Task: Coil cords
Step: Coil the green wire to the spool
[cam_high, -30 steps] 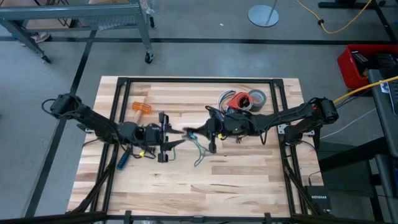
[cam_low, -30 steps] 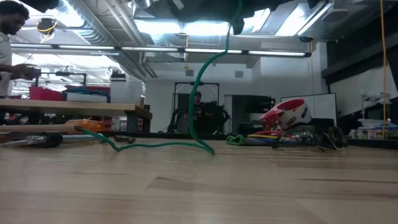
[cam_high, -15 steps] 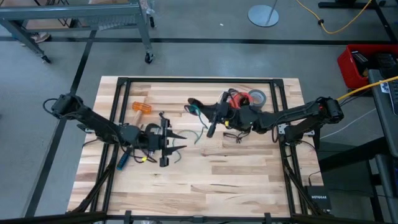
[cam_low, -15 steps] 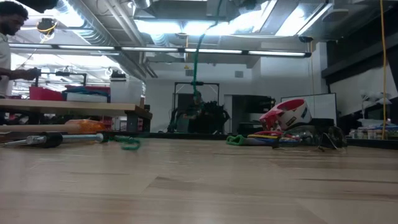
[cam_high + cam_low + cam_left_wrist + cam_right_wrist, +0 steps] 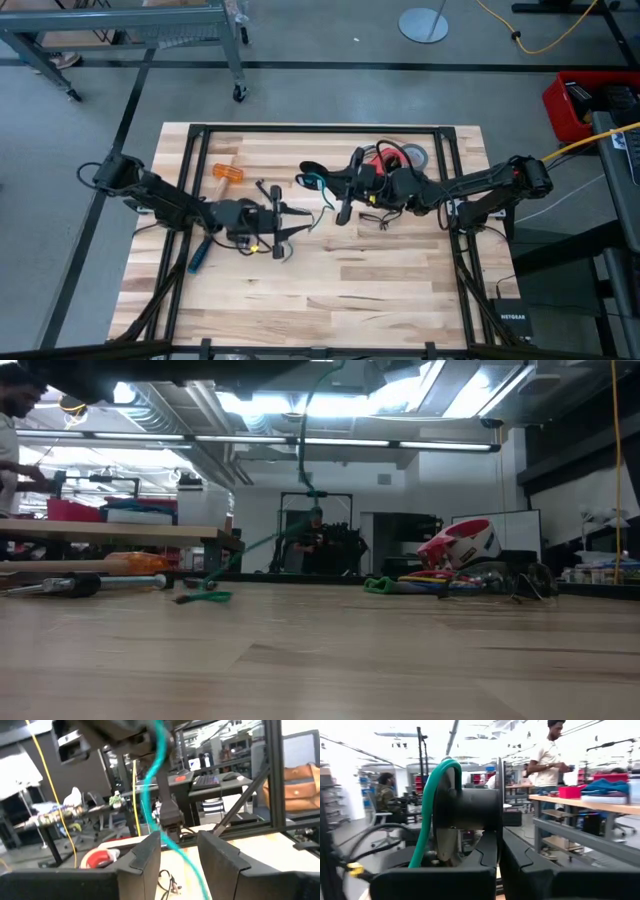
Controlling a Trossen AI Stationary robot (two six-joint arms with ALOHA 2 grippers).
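Note:
The teal-green cord [image 5: 321, 183] hangs from my right gripper [image 5: 312, 172], which is shut and raised over the table's middle, tipped a little upward. In the low view the cord [image 5: 303, 430] drops from above and slants down to its end [image 5: 207, 597], which lies on the tabletop. My left gripper [image 5: 297, 222] stands open just left of the hanging cord. In the left wrist view the cord [image 5: 157, 765] runs between its two fingers [image 5: 150, 852]; whether it touches them I cannot tell. A thin black cord [image 5: 377, 216] lies under the right arm. My right gripper holds the teal-green cord lifted, fingers roughly level and coming from the table's right. In its wrist view the cord [image 5: 427, 815] loops up over a black spool-shaped piece [image 5: 470, 807] just past the shut fingers, which hides the place of contact. The cord hangs slack below.
Red [image 5: 383, 160] and grey [image 5: 414, 155] tape rolls lie at the far right of the table. An orange-handled tool [image 5: 228, 172] and a blue-handled tool [image 5: 197, 258] lie near the left arm. People stand at benches beyond the table [image 5: 550, 750].
My right gripper has risen, tipped upward and drawn back toward the far right, staying shut. The cord has gone up with it: the loop that lay on the table is lifted, and only one end stays down. My left gripper has sunk and moved a little toward the cord.

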